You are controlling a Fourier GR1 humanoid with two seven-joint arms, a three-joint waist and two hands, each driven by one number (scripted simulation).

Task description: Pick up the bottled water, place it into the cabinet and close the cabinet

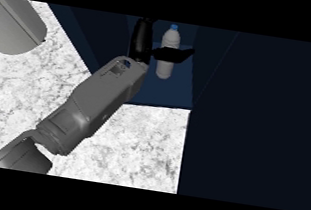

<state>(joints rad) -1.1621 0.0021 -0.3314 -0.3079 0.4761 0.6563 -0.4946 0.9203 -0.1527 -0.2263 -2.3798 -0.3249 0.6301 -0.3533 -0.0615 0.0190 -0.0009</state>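
Surface [145, 141]: white speckled stone, right in front of the cabinet [180, 88].
Left forearm [95, 103]: grey, slanting from the low left up to the cabinet's open front.
Left hand [143, 38]: black, inside the cabinet. The fingers are straight up and the thumb sticks out sideways across the bottle, so it is spread and not wrapped round it. I cannot tell if the thumb touches.
Bottled water [165, 69]: standing upright inside the cabinet, on its blue floor.
Cabinet: open, with a big dark panel [268, 119] on its right.
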